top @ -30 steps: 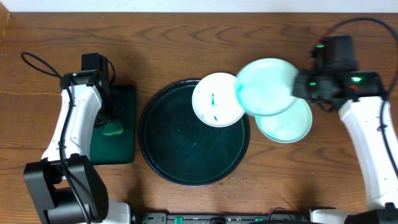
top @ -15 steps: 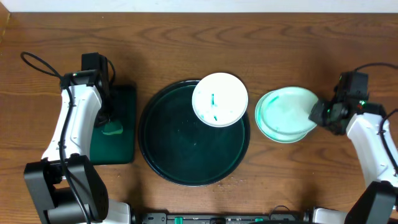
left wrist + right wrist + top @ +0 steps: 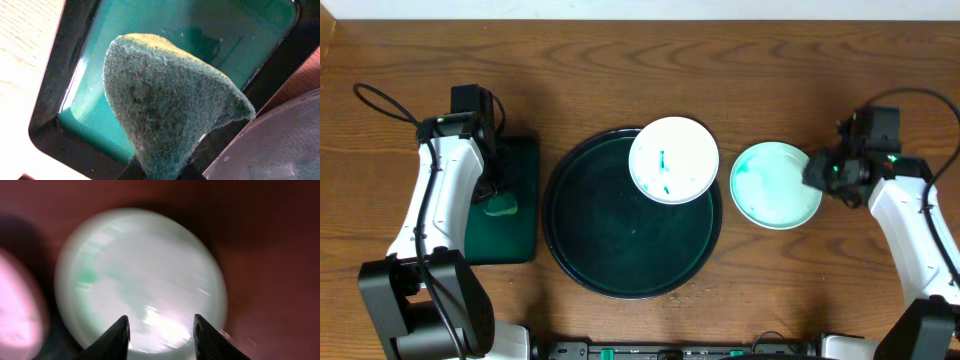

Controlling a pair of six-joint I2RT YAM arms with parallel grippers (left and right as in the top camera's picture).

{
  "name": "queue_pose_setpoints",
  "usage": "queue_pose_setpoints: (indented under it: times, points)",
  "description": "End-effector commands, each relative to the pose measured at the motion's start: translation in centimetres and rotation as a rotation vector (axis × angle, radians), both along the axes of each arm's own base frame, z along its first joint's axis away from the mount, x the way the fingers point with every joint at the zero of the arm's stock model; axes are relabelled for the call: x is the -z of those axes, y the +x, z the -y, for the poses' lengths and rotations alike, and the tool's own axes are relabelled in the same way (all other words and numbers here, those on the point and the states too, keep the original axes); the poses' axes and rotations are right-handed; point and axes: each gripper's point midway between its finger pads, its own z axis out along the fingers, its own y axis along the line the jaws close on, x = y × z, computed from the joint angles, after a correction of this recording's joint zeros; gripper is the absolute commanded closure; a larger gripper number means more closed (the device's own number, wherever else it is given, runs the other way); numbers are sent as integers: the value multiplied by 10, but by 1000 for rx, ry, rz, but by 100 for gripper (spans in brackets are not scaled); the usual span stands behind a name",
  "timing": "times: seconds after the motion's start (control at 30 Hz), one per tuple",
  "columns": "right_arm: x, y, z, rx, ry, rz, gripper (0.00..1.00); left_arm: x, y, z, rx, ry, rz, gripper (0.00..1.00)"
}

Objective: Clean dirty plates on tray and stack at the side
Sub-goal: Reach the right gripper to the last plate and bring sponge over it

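The round black-green tray (image 3: 620, 240) lies mid-table. A white plate (image 3: 673, 160) with teal streaks rests on its upper right rim. Right of the tray a teal-tinted plate (image 3: 772, 188) lies flat on the table; in the right wrist view this plate (image 3: 140, 270) is blurred. My right gripper (image 3: 814, 172) hovers at its right edge, open, and between its fingers (image 3: 120, 337) there is nothing. At the left my left gripper (image 3: 495, 190) is shut on a green sponge (image 3: 170, 105) above the small rectangular tray.
The rectangular dark green tray (image 3: 515, 235) sits left of the round tray and holds teal liquid (image 3: 200, 30). The round tray's rim (image 3: 280, 145) is close beside the sponge. Bare wooden table surrounds everything.
My right gripper brought the tinted plate down from above the tray's edge onto the plate at the right, then opened and let it go. The left arm has not moved.
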Motion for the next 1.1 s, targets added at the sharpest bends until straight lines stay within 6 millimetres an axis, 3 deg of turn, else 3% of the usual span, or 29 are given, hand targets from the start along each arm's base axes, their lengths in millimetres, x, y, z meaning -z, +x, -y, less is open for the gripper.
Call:
queue_pose_setpoints:
  times: [0.0, 0.13, 0.3, 0.47, 0.6, 0.8, 1.07]
  points:
    - [-25, 24, -51, -199, 88, 104, 61, -13, 6, -5, 8, 23, 40, 93]
    - [-19, 41, -92, -357, 74, 109, 56, -13, 6, -5, 8, 24, 41, 93]
    - [17, 51, -141, -544, 45, 14, 51, -13, 8, -5, 8, 25, 48, 93]
    - [57, 57, -158, -579, 48, -46, 56, -13, 8, -5, 8, 25, 49, 92]
    - [73, 61, -162, -583, 49, -54, 67, -13, 8, -5, 8, 25, 49, 93]
    - [67, 64, -167, -585, 55, -31, 97, -13, 8, -5, 9, 23, 48, 93]
    - [38, 35, -210, -647, 156, -39, 99, -12, 8, -3, 10, 10, 50, 93]
